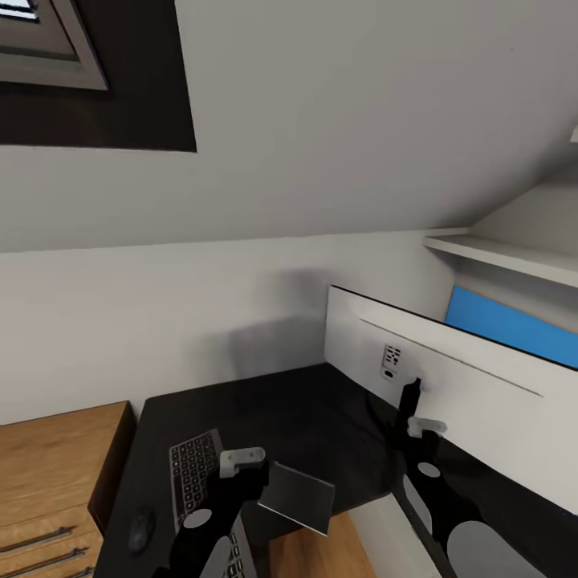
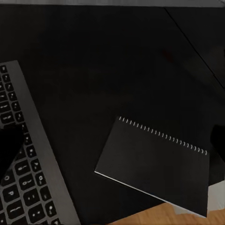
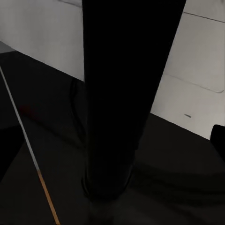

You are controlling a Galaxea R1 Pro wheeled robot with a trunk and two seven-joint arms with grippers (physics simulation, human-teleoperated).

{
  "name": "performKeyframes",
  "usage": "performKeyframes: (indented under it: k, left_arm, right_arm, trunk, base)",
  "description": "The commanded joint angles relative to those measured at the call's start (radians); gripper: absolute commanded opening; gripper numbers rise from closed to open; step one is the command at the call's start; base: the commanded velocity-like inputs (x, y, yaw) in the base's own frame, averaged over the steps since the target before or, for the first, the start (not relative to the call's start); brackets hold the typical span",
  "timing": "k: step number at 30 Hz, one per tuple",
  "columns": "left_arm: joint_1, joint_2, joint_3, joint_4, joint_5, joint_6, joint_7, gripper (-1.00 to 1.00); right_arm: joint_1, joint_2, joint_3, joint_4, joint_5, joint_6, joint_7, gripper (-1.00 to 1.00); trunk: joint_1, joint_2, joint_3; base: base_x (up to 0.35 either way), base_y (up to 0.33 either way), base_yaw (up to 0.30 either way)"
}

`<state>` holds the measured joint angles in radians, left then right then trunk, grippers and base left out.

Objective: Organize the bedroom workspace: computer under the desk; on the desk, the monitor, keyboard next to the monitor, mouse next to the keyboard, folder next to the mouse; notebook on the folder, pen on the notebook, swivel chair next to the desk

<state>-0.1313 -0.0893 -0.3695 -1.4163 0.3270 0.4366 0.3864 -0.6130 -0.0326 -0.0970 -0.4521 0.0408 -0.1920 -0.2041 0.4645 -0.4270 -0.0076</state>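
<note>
The glossy black desk [image 1: 305,417] carries the monitor [image 1: 449,393], keyboard [image 1: 193,470], mouse [image 1: 141,530] and a dark spiral notebook [image 1: 299,496].

On the desk [image 1: 305,417]: keyboard [image 1: 193,470] left, monitor [image 1: 474,401] right.

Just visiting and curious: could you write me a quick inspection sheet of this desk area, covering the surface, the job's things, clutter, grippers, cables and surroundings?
Surface: glossy black desk, mostly bare in the middle.
Job's things: monitor stands on the desk, its light grey back toward the camera; keyboard lies flat near the front edge; mouse beside the keyboard; spiral notebook overhangs the front edge.
Clutter: nothing seen.
Grippers: left gripper above the keyboard and right gripper close to the monitor's stand; cannot tell if open or shut.
Cables: nothing seen.
Surroundings: wood cabinet, white wall, blue panel, shelf.
</note>
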Motion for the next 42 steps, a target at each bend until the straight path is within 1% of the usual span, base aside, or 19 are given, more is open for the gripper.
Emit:
performKeyframes:
  k: [1, 7, 30, 31, 42]
  left_arm:
    - [-0.001, 0.000, -0.002, -0.001, 0.010, 0.002, 0.009, 1.00]
    - [-0.001, 0.000, -0.002, -0.001, 0.010, 0.002, 0.009, 1.00]
    - [-0.001, 0.000, -0.009, -0.001, 0.010, 0.002, 0.011, 1.00]
    - [-0.001, 0.000, -0.009, -0.001, 0.010, 0.002, 0.011, 1.00]
    - [-0.001, 0.000, -0.009, -0.001, 0.010, 0.002, 0.011, 1.00]
  right_arm:
    - [-0.001, 0.000, -0.003, 0.001, 0.004, -0.003, -0.001, 1.00]
    - [-0.001, 0.000, -0.003, 0.001, 0.004, -0.003, -0.001, 1.00]
    - [-0.001, 0.000, -0.004, 0.000, 0.005, -0.002, -0.005, 1.00]
    - [-0.001, 0.000, -0.004, 0.000, 0.005, -0.001, -0.005, -1.00]
    - [-0.001, 0.000, -0.006, -0.002, 0.004, -0.002, -0.004, -1.00]
  trunk:
    - [0.001, -0.001, -0.001]
    - [0.001, -0.001, -0.001]
    - [0.001, -0.001, -0.001]
    - [0.001, -0.001, -0.001]
    - [0.001, -0.001, -0.001]
  base:
    - [0.244, 0.000, 0.000]
    - [0.172, 0.000, 0.000]
    - [0.043, 0.000, 0.000]
    - [0.003, 0.000, 0.000]
    - [0.000, 0.000, 0.000]
